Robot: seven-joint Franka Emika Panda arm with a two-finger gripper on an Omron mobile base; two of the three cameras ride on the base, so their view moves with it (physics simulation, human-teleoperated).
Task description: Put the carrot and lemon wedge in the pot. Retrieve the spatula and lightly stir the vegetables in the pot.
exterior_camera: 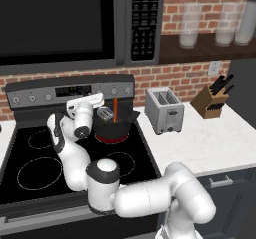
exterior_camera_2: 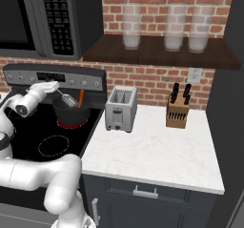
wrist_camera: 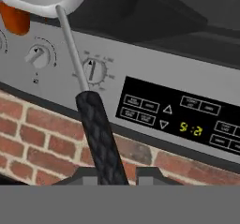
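Gripper (exterior_camera: 98,104) at the stove's (exterior_camera: 30,183) back edge, fingers clamped on the spatula (wrist_camera: 96,134) handle; silver head (exterior_camera: 104,115) tilted over the pot (exterior_camera: 114,131); pot on the back right burner, near the stove's right edge; carrot (exterior_camera: 115,110) upright in it; toaster (exterior_camera: 165,110) on the counter (exterior_camera: 210,138) just beside.

One pot (exterior_camera: 112,129), one carrot (exterior_camera: 115,110), one spatula (exterior_camera_2: 68,99). One toaster (exterior_camera_2: 121,108), one knife block (exterior_camera_2: 177,112), one microwave (exterior_camera: 75,23). Three glass jars (exterior_camera_2: 132,27) stand on the shelf (exterior_camera_2: 157,55). One wall outlet (exterior_camera_2: 194,75).
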